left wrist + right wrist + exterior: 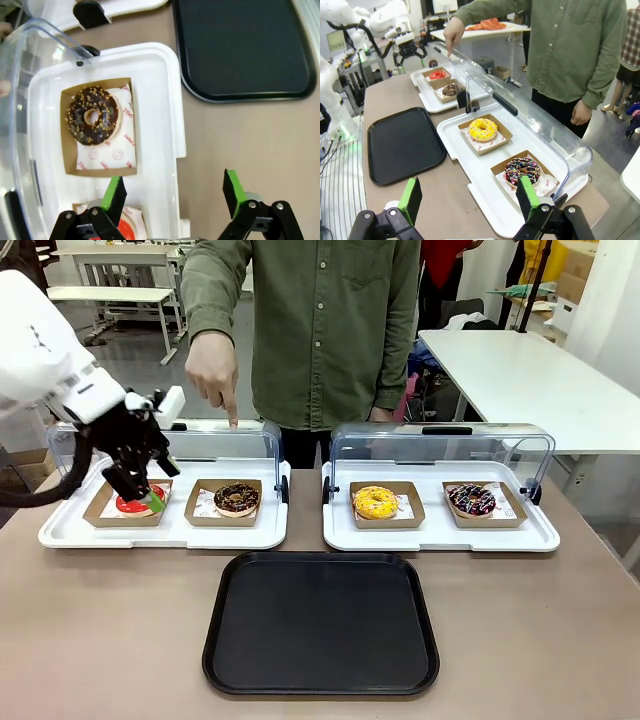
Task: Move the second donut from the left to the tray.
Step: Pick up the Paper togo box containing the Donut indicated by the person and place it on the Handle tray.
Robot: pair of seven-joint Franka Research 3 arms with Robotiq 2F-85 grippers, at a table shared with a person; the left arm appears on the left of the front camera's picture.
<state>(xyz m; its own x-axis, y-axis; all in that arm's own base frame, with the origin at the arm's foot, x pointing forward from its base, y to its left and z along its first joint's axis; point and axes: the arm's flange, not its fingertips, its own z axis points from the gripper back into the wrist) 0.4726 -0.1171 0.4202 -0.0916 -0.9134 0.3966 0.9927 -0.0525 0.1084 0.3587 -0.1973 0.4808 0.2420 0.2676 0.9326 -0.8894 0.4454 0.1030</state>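
The chocolate-glazed donut with yellowish sprinkles [237, 498] [93, 116] [451, 90] lies in its brown cardboard holder on the left white display tray, second from the left. My left gripper [143, 496] [173, 192] is open and hovers low over the red-glazed donut [133, 505] beside it, to the chocolate donut's left. One of its fingers [114, 192] is over the display tray and the other is over the table. The black tray [320, 625] [245, 45] [402, 145] lies bare at the table's near middle. My right gripper [469, 197] is open, holding nothing, off the table's right end.
A person stands at the far side, with a hand [213, 368] pointing a finger down over the left display tray [70, 532], whose clear lid is raised. The right display tray [440, 537] holds a yellow donut [375, 502] and a multicolour-sprinkled donut [472, 500].
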